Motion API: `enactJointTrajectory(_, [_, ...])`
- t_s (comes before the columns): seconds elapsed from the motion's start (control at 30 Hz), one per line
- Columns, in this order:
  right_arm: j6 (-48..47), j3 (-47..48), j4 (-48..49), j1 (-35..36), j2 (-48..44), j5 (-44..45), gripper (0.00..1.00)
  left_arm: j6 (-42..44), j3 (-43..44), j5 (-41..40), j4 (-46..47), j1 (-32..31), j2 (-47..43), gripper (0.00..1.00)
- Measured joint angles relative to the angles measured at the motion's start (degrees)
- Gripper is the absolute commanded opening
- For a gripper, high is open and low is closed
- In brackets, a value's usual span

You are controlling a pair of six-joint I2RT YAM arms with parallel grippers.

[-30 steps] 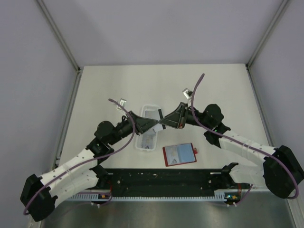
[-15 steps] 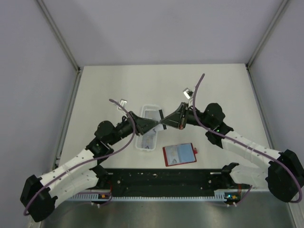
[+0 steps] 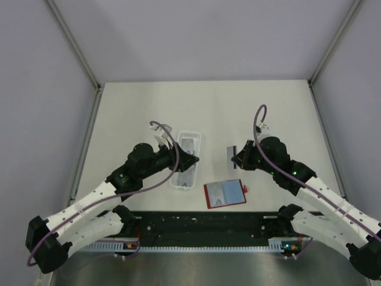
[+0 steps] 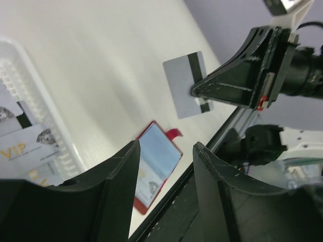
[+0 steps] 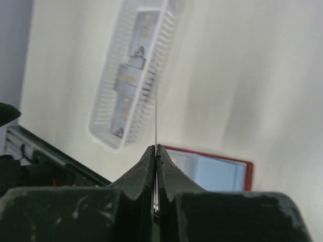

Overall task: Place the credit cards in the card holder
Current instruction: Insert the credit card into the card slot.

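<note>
Right wrist: card (image 5: 156, 121) edge-on in right tool (image 5: 156, 147); card holder (image 5: 212, 172) half-hidden, perhaps open.

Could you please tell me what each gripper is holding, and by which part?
The right gripper pinches a grey card by the edge along its dark stripe. The left gripper is open and holds nothing.

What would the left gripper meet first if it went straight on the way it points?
Probably the open red wallet, framed between the spread fingers of the left gripper; depth is unclear, so it may touch the table first.
</note>
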Motion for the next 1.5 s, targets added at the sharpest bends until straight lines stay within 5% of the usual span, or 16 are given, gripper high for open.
enactJointTrajectory(0.57, [2.7,-8.3,-17.8,0.0,-9.7,12.3,0.0,8.6,6.7,-12.1,-5.4,-17.0,24.6,0.48])
enactJointTrajectory(1.5, [0.9,-10.0,-19.3,0.0,-0.6,-0.9,0.0,4.1,11.7,-13.6,6.3,-26.7,42.9,0.27])
